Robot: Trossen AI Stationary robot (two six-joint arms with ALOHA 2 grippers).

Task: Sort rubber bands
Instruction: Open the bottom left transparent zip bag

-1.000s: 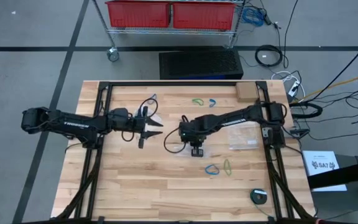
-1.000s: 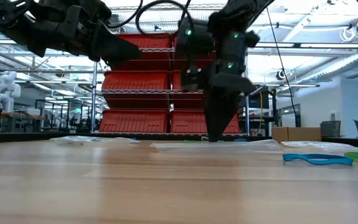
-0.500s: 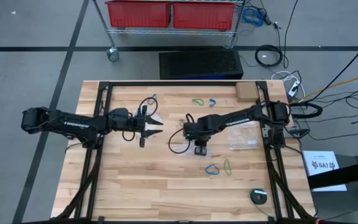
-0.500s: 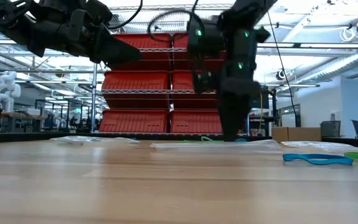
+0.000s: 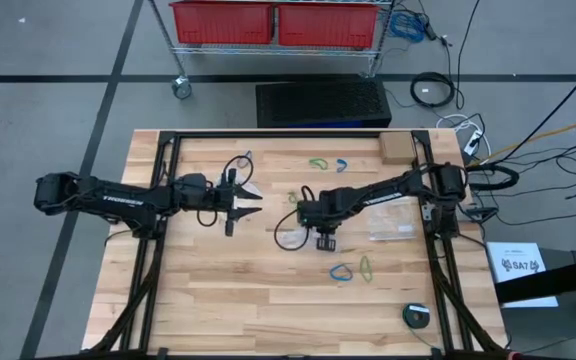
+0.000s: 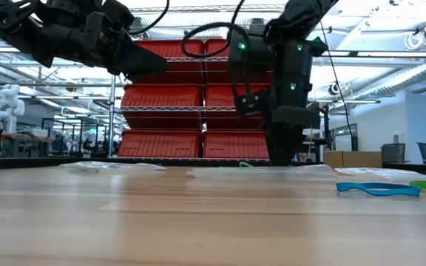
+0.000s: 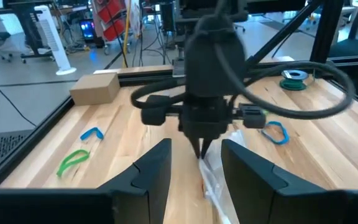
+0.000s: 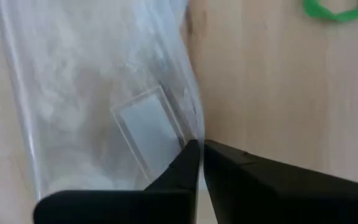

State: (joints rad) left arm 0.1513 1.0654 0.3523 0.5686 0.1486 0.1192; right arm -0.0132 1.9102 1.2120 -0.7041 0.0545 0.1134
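Wooden table [image 5: 218, 280] fronts red bins [image 5: 273, 22] on shelving.

We see a pale wooden table [image 5: 218, 290] framed by black rails. On it lie a green and a blue rubber band [image 5: 317, 163] near the far edge, a cardboard box [image 5: 396, 148] at the far right corner, a clear plastic bag [image 5: 393, 221] on the right, another blue and green pair [image 5: 342, 271] nearer us, and a small tape roll [image 5: 417, 315]
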